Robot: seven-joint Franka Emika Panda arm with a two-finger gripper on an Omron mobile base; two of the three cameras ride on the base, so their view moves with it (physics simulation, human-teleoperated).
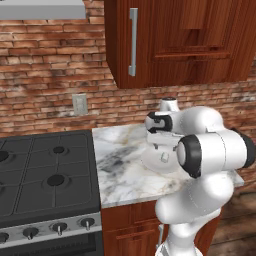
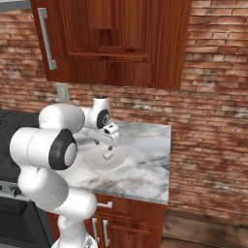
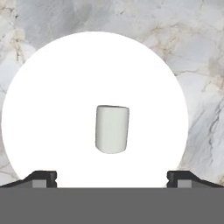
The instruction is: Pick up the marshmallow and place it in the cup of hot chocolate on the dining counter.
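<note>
The tool (image 3: 112,179) hangs above a round white plate (image 3: 57,87), pointing down at it. Its two dark fingertips (image 3: 41,178) stand far apart at the bottom corners of the hand view, so the jaws are fully spread and nothing sits between them.

The marshmallow (image 3: 112,129), a stubby white cylinder, lies on the plate near its middle, below and between the two fingertips. It is clear of both and untouched by the tool. In the hand view its long axis runs nearly up and down with a slight tilt.

The plate (image 2: 94,160) rests on a squarish marble table (image 2: 145,164) with grey and tan veins, set on reddish wood cabinets. In the right base view the tool (image 2: 107,156) stands over the plate, with the marshmallow showing as a small white block just under the fingers. In the left base view the plate (image 1: 152,162) is partly hidden by the arm (image 1: 210,150), and the tool (image 1: 164,158) shows just above it.

A black stove (image 1: 45,175) adjoins the table on the left. A brick wall (image 1: 45,65) runs behind, bearing a grey outlet (image 1: 79,104). A wood cabinet (image 1: 175,40) with a metal handle (image 1: 132,42) hangs above the table.
</note>
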